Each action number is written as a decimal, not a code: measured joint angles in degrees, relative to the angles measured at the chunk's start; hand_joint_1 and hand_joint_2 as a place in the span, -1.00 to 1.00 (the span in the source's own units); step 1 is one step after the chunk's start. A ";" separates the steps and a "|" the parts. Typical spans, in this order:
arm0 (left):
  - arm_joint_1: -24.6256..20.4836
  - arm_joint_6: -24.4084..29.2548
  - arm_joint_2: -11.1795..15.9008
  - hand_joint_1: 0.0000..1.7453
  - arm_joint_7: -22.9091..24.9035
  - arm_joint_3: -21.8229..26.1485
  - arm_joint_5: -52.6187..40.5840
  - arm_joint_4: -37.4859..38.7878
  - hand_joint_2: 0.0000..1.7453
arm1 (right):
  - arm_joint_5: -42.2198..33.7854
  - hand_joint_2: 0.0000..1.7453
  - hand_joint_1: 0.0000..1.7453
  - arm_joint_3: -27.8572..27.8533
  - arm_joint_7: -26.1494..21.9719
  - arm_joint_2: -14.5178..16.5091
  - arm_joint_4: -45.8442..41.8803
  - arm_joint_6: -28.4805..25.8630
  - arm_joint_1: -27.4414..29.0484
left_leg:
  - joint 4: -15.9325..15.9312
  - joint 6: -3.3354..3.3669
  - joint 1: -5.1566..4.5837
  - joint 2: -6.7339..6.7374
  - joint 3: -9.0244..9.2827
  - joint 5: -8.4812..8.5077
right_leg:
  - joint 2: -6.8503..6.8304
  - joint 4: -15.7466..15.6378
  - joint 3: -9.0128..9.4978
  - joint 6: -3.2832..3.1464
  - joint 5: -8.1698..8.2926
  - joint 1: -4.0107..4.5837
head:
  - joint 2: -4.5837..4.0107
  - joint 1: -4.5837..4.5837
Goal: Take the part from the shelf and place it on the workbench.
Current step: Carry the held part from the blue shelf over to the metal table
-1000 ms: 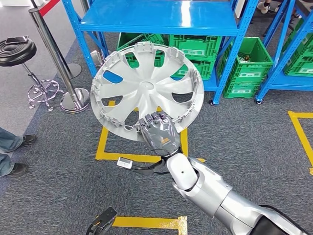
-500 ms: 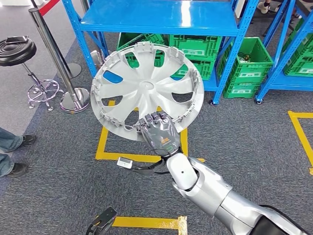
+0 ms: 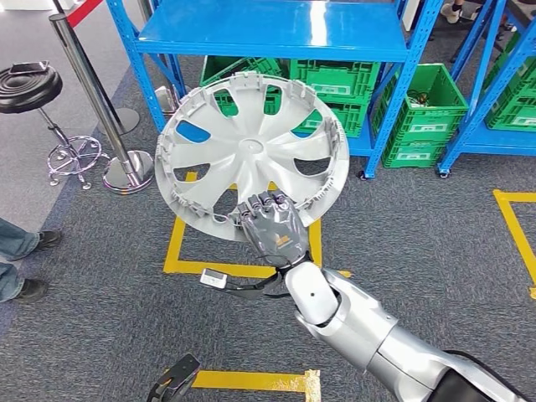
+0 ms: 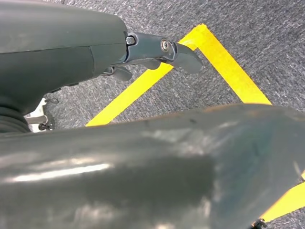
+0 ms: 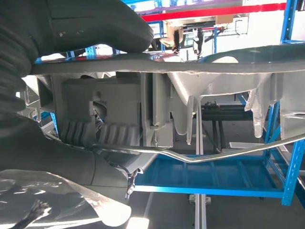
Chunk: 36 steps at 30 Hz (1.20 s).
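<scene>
- Right hand (image 3: 275,228) grips the near rim of the hubcap (image 3: 251,155), fingers curled over the edge, thumb side hidden beneath
- Hubcap is off the shelf (image 3: 271,32), held flat and slightly tilted in the air above the carpet, in front of the blue shelf and over a yellow floor marking (image 3: 243,269)
- Right wrist view shows the hubcap (image 5: 216,86) rim edge-on, its clips and retaining wire running just beside the hand (image 5: 65,28), with shelving beyond
- Left hand (image 4: 151,50) hangs low by the robot's side over yellow tape (image 4: 219,62); it holds nothing that I can see, and its fingers seem slack, though the view is too partial to be sure of their spread
- Over the last second nothing has changed: hubcap, arm and camera sit exactly as they did, so the robot is paused mid-carry
- My reading: pick-up is done, placing is not; no workbench shows, so a turn or walk probably comes next
- Risk: a one-edge grip on a wide disc may let it sag or swing once the body turns
- Green crates (image 3: 426,113) sit under the shelves; a stool (image 3: 28,88), a stanchion (image 3: 95,100) and a person's feet (image 3: 34,264) are at left
</scene>
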 joint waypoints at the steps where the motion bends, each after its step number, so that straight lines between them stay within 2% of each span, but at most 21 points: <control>1: 0.03 0.05 0.01 -1.00 0.03 0.00 0.11 0.00 -1.00 | -0.01 1.00 1.00 -0.04 -0.26 0.00 -0.16 0.00 0.06 | 0.00 0.00 0.00 0.00 0.00 0.00 | 0.00 0.00 0.00 0.00 0.00 0.00 | 0.00 0.01; 8: 0.81 0.72 0.77 -1.00 -0.23 0.06 0.74 0.00 -1.00 | -0.01 1.00 1.00 -0.76 -1.91 -0.02 -2.78 -0.01 0.94 | 0.32 0.37 -0.18 0.00 -0.29 -0.03 | -0.01 -0.07 -0.18 0.31 0.22 -0.16 | 0.00 -0.02; 12: 0.83 0.85 1.01 -1.00 -0.23 0.08 0.71 0.00 -1.00 | -0.01 1.00 1.00 -1.46 -2.00 -0.05 -3.88 -0.02 1.23 | -0.64 1.11 0.07 0.35 -0.05 0.73 | 0.14 0.24 -0.64 0.91 -0.12 -0.21 | 0.00 0.02; 14: 0.80 0.92 0.99 -1.00 -0.22 0.09 0.61 0.00 -1.00 | -0.01 1.00 1.00 -1.79 -2.00 -0.15 -4.36 -0.06 1.32 | -1.45 1.55 0.45 0.90 0.11 1.30 | 0.25 4.02 -2.47 1.42 -2.73 -0.31 | 0.00 0.19; 16: 0.83 0.93 1.01 -1.00 -0.22 0.09 0.47 0.00 -1.00 | 0.00 1.00 1.00 -1.92 -2.00 -0.34 -4.65 -0.09 1.52 | -1.53 1.68 0.51 1.45 -0.04 1.43 | 0.23 11.42 -5.65 1.99 -6.37 -0.71 | 0.00 0.29; 17: 0.86 0.93 1.02 -1.00 -0.22 0.09 0.42 0.00 -1.00 | 0.00 1.00 1.00 -1.94 -2.00 -0.47 -4.71 -0.09 1.71 | -1.51 1.65 0.57 1.77 -0.10 1.44 | 0.19 14.35 -6.88 2.25 -7.36 -0.96 | 0.00 0.28; 18: 0.87 0.93 1.02 -1.00 -0.22 0.09 0.39 0.00 -1.00 | -0.01 1.00 1.00 -1.94 -2.00 -0.61 -4.74 -0.09 1.92 | -1.48 1.56 0.68 2.10 -0.13 1.44 | 0.13 15.56 -7.32 2.53 -7.41 -1.21 | 0.00 0.28; 19: 0.87 0.93 1.01 -1.00 -0.22 0.09 0.38 0.00 -1.00 | -0.02 1.00 1.00 -1.95 -2.00 -0.75 -4.75 -0.09 2.10 | -1.40 1.40 0.85 2.42 -0.15 1.40 | -0.01 14.48 -6.66 2.82 -6.39 -1.45 | 0.00 0.27; 21: 0.86 0.92 1.05 -1.00 -0.22 0.09 0.37 0.00 -1.00 | -0.04 1.00 1.00 -1.99 -2.00 -0.91 -4.79 -0.09 2.28 | -0.98 0.74 1.23 3.04 -0.18 1.14 | -1.40 7.05 -2.67 3.49 -3.00 -1.79 | 0.00 0.30; 22: 0.85 0.92 1.16 -1.00 -0.22 0.09 0.37 0.00 -1.00 | -0.02 1.00 1.00 -2.03 -2.01 -0.93 -4.87 -0.09 2.28 | -0.55 0.26 1.25 3.33 -0.28 0.92 | -2.39 3.50 -0.73 3.53 -1.91 -1.78 | 0.00 0.45; 23: 0.86 0.93 1.25 -1.00 -0.23 0.10 0.37 0.00 -1.00 | -0.02 1.00 1.00 -2.08 -2.01 -0.94 -5.00 -0.11 2.27 | -0.20 -0.19 1.15 3.63 -0.38 0.76 | -3.08 1.21 0.52 3.29 -1.43 -1.71 | 0.00 0.50; 24: 0.89 0.94 1.35 -1.00 -0.23 0.10 0.36 0.00 -1.00 | -0.01 1.00 1.00 -2.14 -2.01 -0.94 -5.12 -0.13 2.27 | 0.04 -0.54 0.99 3.96 -0.45 0.67 | -3.39 0.51 0.89 2.89 -1.59 -1.56 | 0.00 0.48; 26: 0.93 0.94 1.34 -1.00 -0.23 0.11 0.34 0.00 -1.00 | -0.02 1.00 1.00 -2.27 -2.00 -0.94 -5.30 -0.17 2.33 | 0.15 -0.99 0.96 4.77 -0.49 0.62 | -2.34 0.63 0.64 1.74 -1.43 -1.43 | 0.00 0.35; 28: 0.89 0.93 1.39 -1.00 -0.22 0.11 0.34 0.00 -1.00 | -0.02 1.00 1.00 -2.44 -2.00 -0.94 -5.44 -0.19 2.36 | 1.43 -1.45 1.31 3.81 -0.93 -0.70 | -1.29 0.55 0.43 0.89 -1.06 -1.46 | 0.00 0.27; 29: 0.89 0.93 1.42 -1.00 -0.22 0.11 0.33 0.00 -1.00 | -0.02 1.00 1.00 -2.52 -1.99 -0.94 -5.54 -0.19 2.37 | 3.62 -1.65 1.45 2.74 -1.78 -2.27 | -0.77 0.49 0.37 0.50 -0.87 -1.51 | 0.00 0.16; 31: 1.02 0.93 1.46 -1.00 -0.22 0.11 0.32 0.00 -1.00 | -0.01 1.00 1.00 -2.59 -1.97 -0.94 -5.68 -0.20 2.37 | 11.07 -1.73 1.53 0.92 -4.75 -6.20 | 0.35 0.49 0.19 0.04 -0.66 -1.38 | 0.00 -0.04; 32: 1.13 0.93 1.46 -1.00 -0.23 0.11 0.28 0.00 -1.00 | -0.01 1.00 1.00 -2.60 -1.95 -0.95 -5.71 -0.20 2.39 | 14.58 -1.66 1.51 0.68 -6.22 -7.51 | 1.02 0.50 0.13 -0.07 -0.59 -1.25 | 0.00 -0.12; 33: 1.23 0.93 1.47 -1.00 -0.23 0.11 0.24 0.00 -1.00 | -0.01 1.00 1.00 -2.59 -1.91 -0.96 -5.71 -0.19 2.42 | 16.53 -1.50 1.50 0.58 -7.04 -7.80 | 1.72 0.51 0.10 -0.14 -0.54 -1.11 | 0.00 -0.13; 34: 1.28 0.94 1.49 -1.00 -0.26 0.11 0.18 0.00 -1.00 | -0.02 1.00 1.00 -2.58 -1.85 -0.97 -5.72 -0.19 2.44 | 16.35 -1.24 1.47 0.48 -6.93 -6.98 | 2.46 0.52 0.09 -0.19 -0.50 -0.99 | 0.00 -0.13; 35: 1.30 0.95 1.54 -1.00 -0.30 0.11 0.10 0.00 -1.00 | -0.02 1.00 1.00 -2.58 -1.78 -0.99 -5.75 -0.18 2.46 | 13.87 -0.89 1.42 0.18 -5.80 -5.16 | 3.19 0.53 0.10 -0.20 -0.47 -0.92 | 0.00 -0.13; 36: 1.28 0.96 1.63 -1.00 -0.38 0.11 0.04 0.00 -1.00 | -0.02 1.00 1.00 -2.57 -1.68 -1.01 -5.83 -0.19 2.46 | 9.99 -0.51 1.36 -0.61 -4.07 -2.98 | 3.87 0.54 0.12 -0.18 -0.44 -0.89 | 0.00 -0.12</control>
